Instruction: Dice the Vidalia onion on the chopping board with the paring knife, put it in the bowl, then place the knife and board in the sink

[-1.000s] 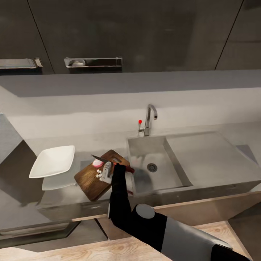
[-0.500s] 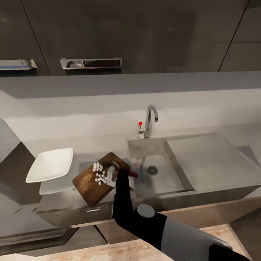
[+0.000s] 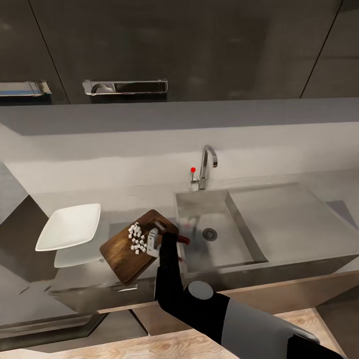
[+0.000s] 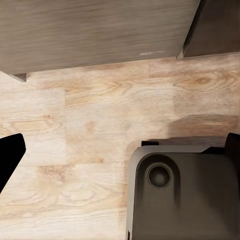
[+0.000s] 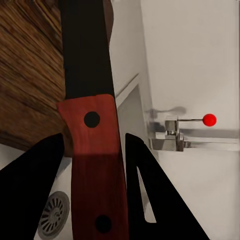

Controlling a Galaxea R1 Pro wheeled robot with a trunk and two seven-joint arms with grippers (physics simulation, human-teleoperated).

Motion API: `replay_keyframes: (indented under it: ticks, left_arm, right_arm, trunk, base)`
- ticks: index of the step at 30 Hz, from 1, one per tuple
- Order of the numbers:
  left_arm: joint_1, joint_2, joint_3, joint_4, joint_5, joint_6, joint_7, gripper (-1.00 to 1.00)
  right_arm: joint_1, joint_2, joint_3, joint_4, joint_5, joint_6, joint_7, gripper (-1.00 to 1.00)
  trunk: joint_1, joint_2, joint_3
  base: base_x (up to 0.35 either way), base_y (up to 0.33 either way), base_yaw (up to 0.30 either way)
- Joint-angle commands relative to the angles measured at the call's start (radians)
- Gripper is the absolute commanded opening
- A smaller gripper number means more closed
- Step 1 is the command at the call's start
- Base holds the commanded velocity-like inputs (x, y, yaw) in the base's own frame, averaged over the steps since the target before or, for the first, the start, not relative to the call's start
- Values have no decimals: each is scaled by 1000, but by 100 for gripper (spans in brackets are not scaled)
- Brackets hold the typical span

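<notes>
Right gripper (image 5: pixel 90 165) clamping paring knife (image 5: pixel 92 150), blade over chopping board (image 3: pixel 130 244)

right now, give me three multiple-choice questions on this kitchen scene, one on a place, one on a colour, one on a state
1. Where are the onion pieces?
A. in the bowl
B. on the chopping board
C. in the sink

2. What colour is the knife handle?
A. red
B. blue
C. white

3. What is the right claw doing?
A. hanging open
B. shut on the tap
C. shut on the knife

Answers: 1 B, white cubes lie on the chopping board. 2 A, the right wrist view shows a red handle. 3 C, both fingers press the handle.
</notes>
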Motion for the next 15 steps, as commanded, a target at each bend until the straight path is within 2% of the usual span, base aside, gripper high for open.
replay_keyframes:
  ticks: [1,5,7,8,9,10,11,15]
  left_arm:
    - [1,1,-9,-2,9,-1,4,100]
    - [1,1,-9,-3,9,-1,4,100]
    - [1,1,-9,-2,9,-1,4,100]
    - [1,1,-9,-2,9,-1,4,100]
    - [1,1,-9,-2,9,-1,4,100]
    - [1,1,-9,-2,9,-1,4,100]
    - [1,1,-9,-2,9,-1,4,100]
    - [1,1,-9,-2,9,-1,4,100]
  right_arm:
    - [-2,0,4,-2,-4,5,-9,-100]
    - [-2,0,-9,-13,1,2,-16,-100]
    - [-2,0,-39,-26,2,2,-17,-100]
    - [-2,0,-69,-34,2,1,-17,-100]
    - [-2,0,-109,-48,2,0,-17,-100]
    - [-2,0,-213,-99,2,-11,-13,-100]
    - [-2,0,-300,-150,2,-23,-10,-100]
    - [-2,0,-526,-274,0,-36,8,-100]
  trunk:
    - [1,-2,-2]
    - [1,-2,-2]
    - [1,-2,-2]
    - [1,-2,-2]
    - [1,-2,-2]
    - [1,-2,-2]
    - [1,-2,-2]
    - [1,-2,-2]
  base:
    - [0,0,0]
    - [0,0,0]
    - [0,0,0]
    - [0,0,0]
    - [0,0,0]
    - [0,0,0]
    - [0,0,0]
    - [0,0,0]
